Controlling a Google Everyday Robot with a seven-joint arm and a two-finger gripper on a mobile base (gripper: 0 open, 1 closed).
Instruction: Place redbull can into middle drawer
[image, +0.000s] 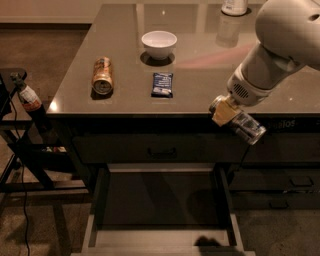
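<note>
My gripper (227, 114) is shut on the redbull can (246, 127), a slim silver can held tilted, its shiny end pointing down to the right. It hangs just past the counter's front edge, above the right side of the open middle drawer (162, 237). The drawer is pulled out, with a dark interior and lighter grey rim. My white arm (280, 45) reaches in from the upper right.
On the countertop (200, 75) lie an orange-brown can (102, 75) on its side, a dark blue packet (162, 84) and a white bowl (159, 44). A dark drawer front with a handle (161, 150) sits above the open drawer. A stand with a bottle (27, 97) is at the left.
</note>
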